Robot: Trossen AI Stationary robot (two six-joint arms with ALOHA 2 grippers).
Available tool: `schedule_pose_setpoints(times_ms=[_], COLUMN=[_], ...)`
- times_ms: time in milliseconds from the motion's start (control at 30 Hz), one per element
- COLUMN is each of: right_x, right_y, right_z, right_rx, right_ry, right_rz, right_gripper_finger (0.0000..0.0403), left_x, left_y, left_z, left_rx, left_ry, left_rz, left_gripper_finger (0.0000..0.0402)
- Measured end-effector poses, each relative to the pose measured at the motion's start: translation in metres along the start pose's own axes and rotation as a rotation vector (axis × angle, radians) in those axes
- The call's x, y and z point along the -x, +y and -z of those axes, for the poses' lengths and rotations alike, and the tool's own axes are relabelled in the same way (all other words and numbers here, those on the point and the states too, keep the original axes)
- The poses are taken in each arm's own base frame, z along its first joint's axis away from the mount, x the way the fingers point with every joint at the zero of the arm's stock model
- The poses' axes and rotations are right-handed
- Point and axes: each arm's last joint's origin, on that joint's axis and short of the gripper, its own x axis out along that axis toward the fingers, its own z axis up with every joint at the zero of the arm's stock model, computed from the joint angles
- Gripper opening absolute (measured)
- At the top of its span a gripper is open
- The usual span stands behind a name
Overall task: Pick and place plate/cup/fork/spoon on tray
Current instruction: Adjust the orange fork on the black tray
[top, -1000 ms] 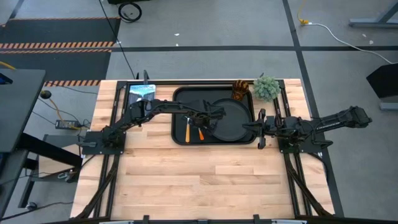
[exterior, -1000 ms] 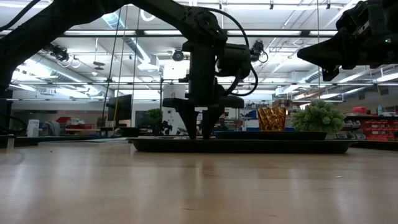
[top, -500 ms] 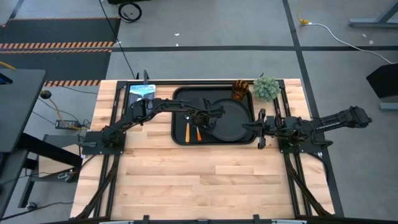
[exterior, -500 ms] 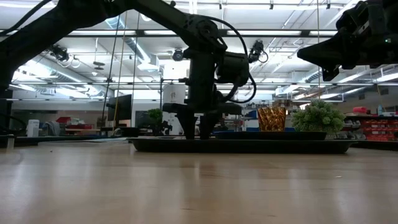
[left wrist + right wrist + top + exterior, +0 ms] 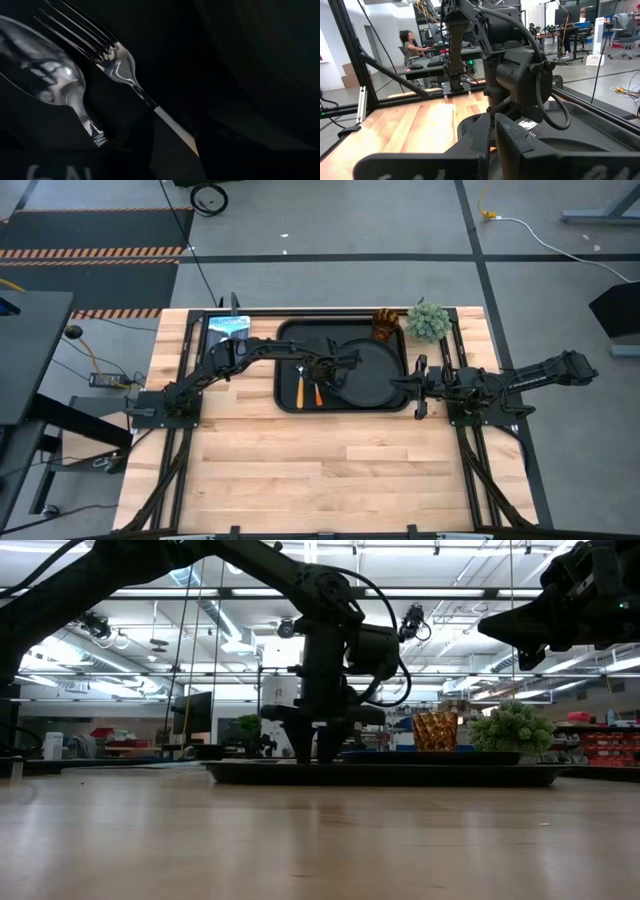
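Note:
The black tray (image 5: pixel 290 338) lies at the table's far middle. The round black plate (image 5: pixel 372 372) sits on its right half, and the amber cup (image 5: pixel 387 323) stands in its far right corner. The spoon (image 5: pixel 42 67) and the fork (image 5: pixel 112 57) lie side by side on the tray's left half, orange handles (image 5: pixel 299 391) toward the near edge. My left gripper (image 5: pixel 323 372) points down onto the tray and is shut on the fork's handle. My right gripper (image 5: pixel 493 134) is shut and empty, held above the tray's right rim. My left gripper has the fork's handle (image 5: pixel 172 131), a little behind the metal neck, between its two fingers (image 5: pixel 142 142). The fingers come from above, pointing down (image 5: pixel 314 750), and stand across the handle. The fork lies flat on the tray, tines toward the far edge.
A fuzzy green plant (image 5: pixel 428 320) stands just off the tray's far right corner. A blue-and-white card (image 5: pixel 228 328) lies at the table's far left. Bare wood fills the table's near half (image 5: pixel 330 470). A person (image 5: pixel 410 42) sits in the room beyond.
In the low view the gap between my left gripper's fingertips has narrowed, and the fingers have closed about the fork's handle. The fork has stayed flat on the tray. My right arm has kept still.

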Motion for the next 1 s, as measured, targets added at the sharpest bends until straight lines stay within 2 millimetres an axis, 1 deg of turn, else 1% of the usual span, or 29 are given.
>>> schedule_pose_setpoints(times_ms=[200, 633, 1000], right_x=[0.0, 0.0, 0.0], right_y=[0.0, 0.0, 0.0], right_z=[-0.0001, 0.0, 0.0], right_rx=[-0.001, 0.0, 0.0], right_ry=[-0.001, 0.0, 0.0], right_rz=[0.0, 0.0, 0.0], right_gripper_finger=[0.0034, 0.0034, 0.0034], left_x=[0.0001, 0.0012, 0.0017], left_y=[0.0015, 0.0034, 0.0056], left_z=[0.0005, 0.0023, 0.0047], left_rx=[-0.039, -0.111, -0.258], left_ry=[0.005, 0.029, 0.063], left_rz=[-0.012, -0.021, -0.03], left_gripper_finger=[0.0148, 0.0142, 0.0141])
